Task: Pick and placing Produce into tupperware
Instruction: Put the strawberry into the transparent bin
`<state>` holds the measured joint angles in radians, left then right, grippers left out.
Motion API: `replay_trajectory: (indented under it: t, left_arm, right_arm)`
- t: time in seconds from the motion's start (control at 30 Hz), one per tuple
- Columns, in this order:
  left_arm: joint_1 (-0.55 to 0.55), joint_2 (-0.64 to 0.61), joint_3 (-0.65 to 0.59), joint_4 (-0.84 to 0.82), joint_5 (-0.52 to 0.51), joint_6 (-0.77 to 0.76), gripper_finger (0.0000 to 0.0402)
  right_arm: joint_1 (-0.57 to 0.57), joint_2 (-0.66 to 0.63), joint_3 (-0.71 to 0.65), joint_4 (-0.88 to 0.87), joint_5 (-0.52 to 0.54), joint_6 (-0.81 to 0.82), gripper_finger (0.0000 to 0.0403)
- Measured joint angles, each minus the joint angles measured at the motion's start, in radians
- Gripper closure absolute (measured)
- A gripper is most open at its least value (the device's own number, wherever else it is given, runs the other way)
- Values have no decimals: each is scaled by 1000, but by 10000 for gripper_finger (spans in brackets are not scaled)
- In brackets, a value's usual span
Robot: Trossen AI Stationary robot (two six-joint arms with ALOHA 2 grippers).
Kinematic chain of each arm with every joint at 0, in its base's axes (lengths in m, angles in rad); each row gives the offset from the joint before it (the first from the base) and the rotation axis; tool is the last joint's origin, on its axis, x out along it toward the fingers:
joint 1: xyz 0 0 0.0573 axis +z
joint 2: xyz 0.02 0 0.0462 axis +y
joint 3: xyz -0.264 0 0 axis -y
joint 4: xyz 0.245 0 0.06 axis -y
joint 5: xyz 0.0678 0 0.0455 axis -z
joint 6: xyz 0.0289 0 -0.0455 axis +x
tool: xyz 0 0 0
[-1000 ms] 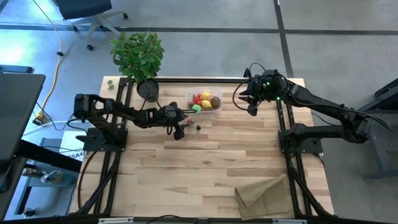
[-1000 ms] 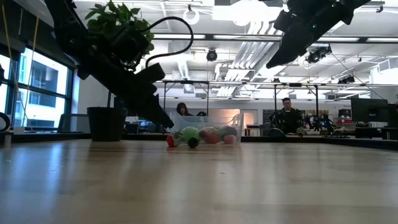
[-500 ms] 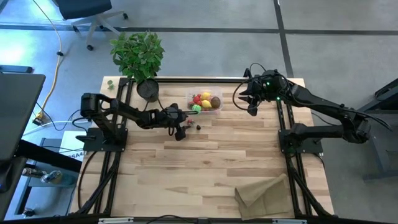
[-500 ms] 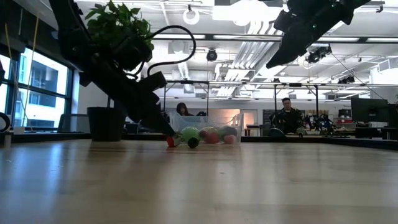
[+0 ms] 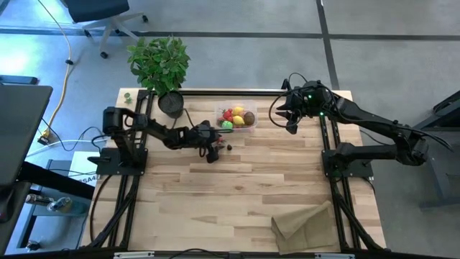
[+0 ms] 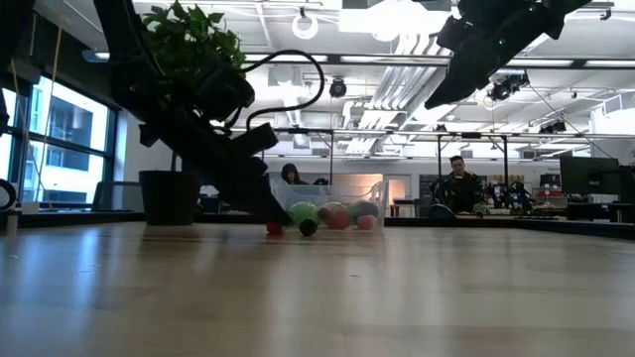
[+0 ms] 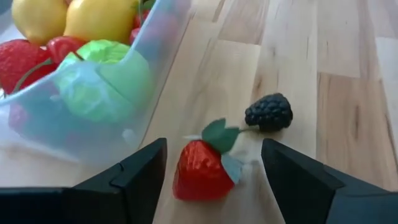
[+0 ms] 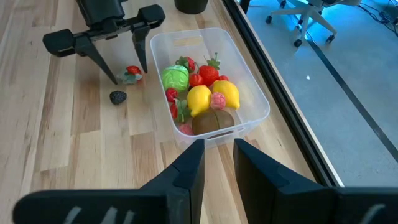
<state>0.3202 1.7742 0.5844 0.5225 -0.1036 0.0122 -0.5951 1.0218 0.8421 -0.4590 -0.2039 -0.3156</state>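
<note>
While the potted plant [image 5: 159,66] stands at the worktop's [image 5: 237,194] far left corner, well to the left of the tupperware [image 5: 236,117], the left tool [image 5: 213,146] sits low just left of and in front of the tupperware, fingers [image 7: 140,177] spread wide with a red strawberry [image 7: 200,170] on the wood between them, not gripped. A blackberry [image 7: 268,112] lies just beside the strawberry, on its side away from the tupperware wall, both loose on the worktop near the tupperware's front left corner. The clear tupperware sits at the far edge of the worktop, centre, holding two yellow lemons [image 8: 211,96], a green cabbage [image 8: 175,78], a brown kiwi [image 8: 211,122] and red berries [image 8: 206,74]. Right of the tupperware, the right tool [image 5: 284,114] hangs raised above the worktop, fingers [image 8: 188,173] narrowly apart, holding nothing. A tan paper bag [image 5: 305,220] lies well in front of the tupperware, toward the near right corner.
</note>
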Motion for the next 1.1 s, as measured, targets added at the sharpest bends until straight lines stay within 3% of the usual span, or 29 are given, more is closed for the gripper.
replay_trajectory:
  t: [1.1]
  left_arm:
    - [0,41,6,8,32,-21,237]
  right_arm:
    - [0,0,0,0,0,0,327]
